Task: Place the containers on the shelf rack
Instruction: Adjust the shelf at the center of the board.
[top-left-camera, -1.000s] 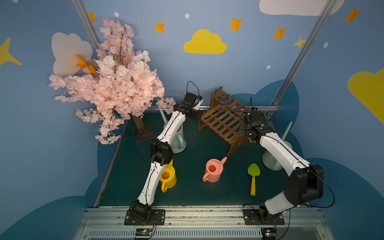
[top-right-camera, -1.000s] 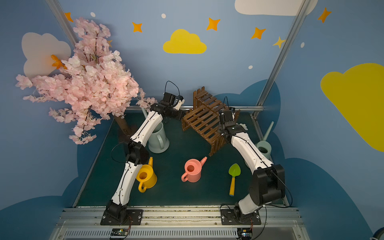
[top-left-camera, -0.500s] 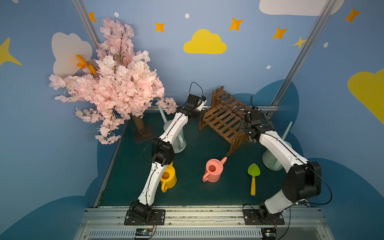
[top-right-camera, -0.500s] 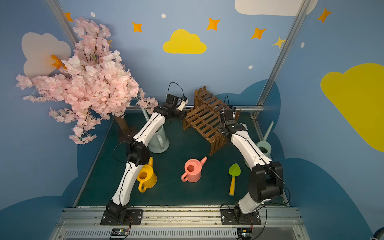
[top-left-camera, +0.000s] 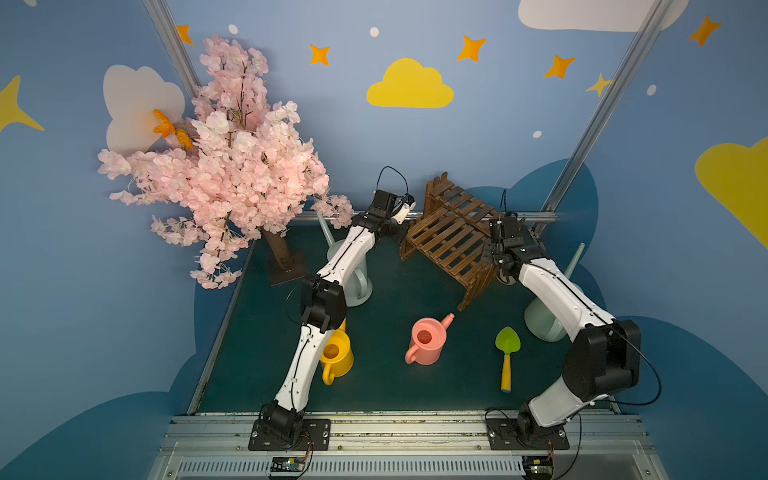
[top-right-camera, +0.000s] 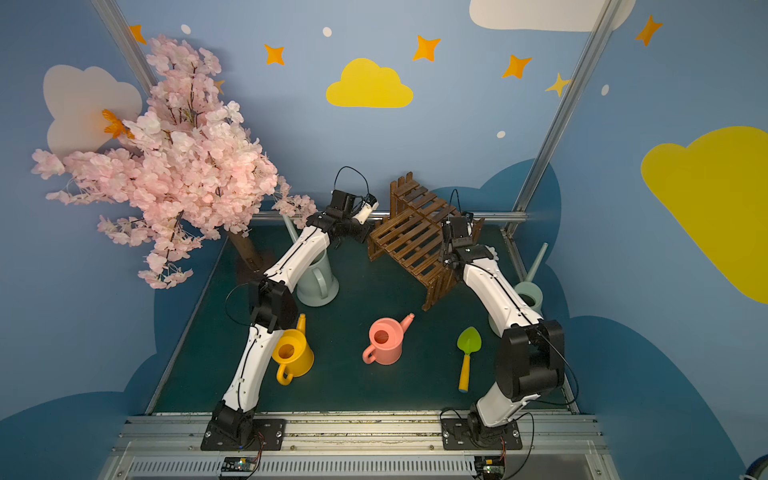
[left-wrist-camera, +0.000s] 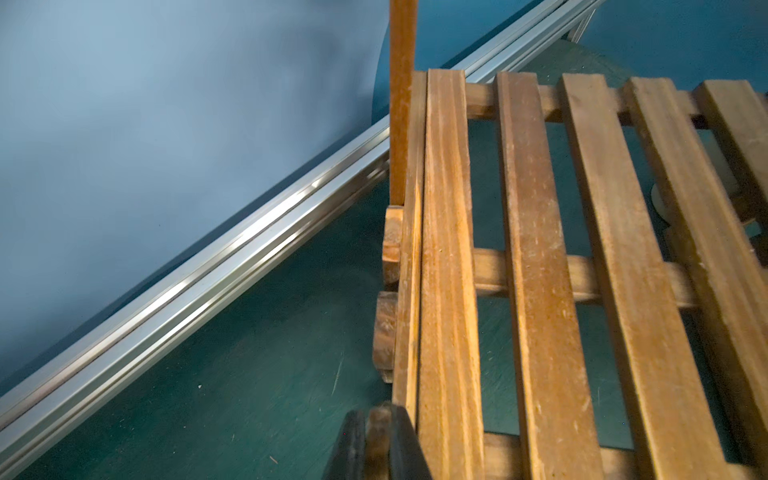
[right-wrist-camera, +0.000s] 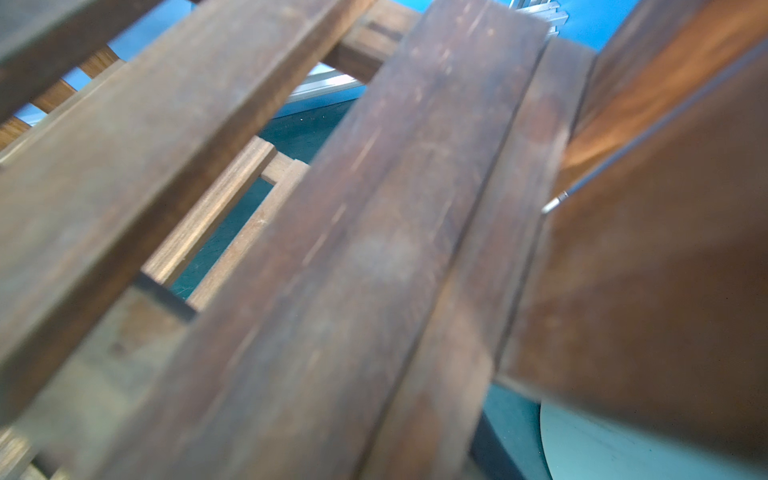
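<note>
Left gripper (left-wrist-camera: 376, 441): clamped on the rack (top-left-camera: 449, 239). The jaws pinch a thin end piece at the lower tier's corner, and the left wrist view shows wood between the fingers (left-wrist-camera: 353, 444). Right gripper (top-left-camera: 491, 255): pressed in at the rack's opposite end. Its wrist view is all blurred slats with no finger in sight, so we cannot tell whether it grips or only touches.

We read the clock on a top view, 12 at the back wall. The rack stands at 12–1 of the mat (top-left-camera: 386, 386), skewed, with its long axis running 10 to 4. The left gripper is at the 10 end and the right gripper at the 4 end, rack between them. It looks tipped. We cannot tell if all feet are down.

No can is on the rack.
- Blue-grey can (top-left-camera: 359, 286): at 10, behind the left arm.
- Yellow can (top-left-camera: 343, 361): at 8, beside the same arm.
- Pink can (top-left-camera: 428, 343): at 6 of the rack, spout aimed at 1, toward the rack's front leg.
- Mint can (top-left-camera: 540, 326): at 3, partly hidden by the right arm.
- Trowel (top-left-camera: 507, 353): between pink and mint.

Our judgement: the step in hand is squaring the rack, a two-arm job along that axis. After it, the left arm is nearer blue-grey and yellow, the right arm nearer mint, and pink is about even.
</note>
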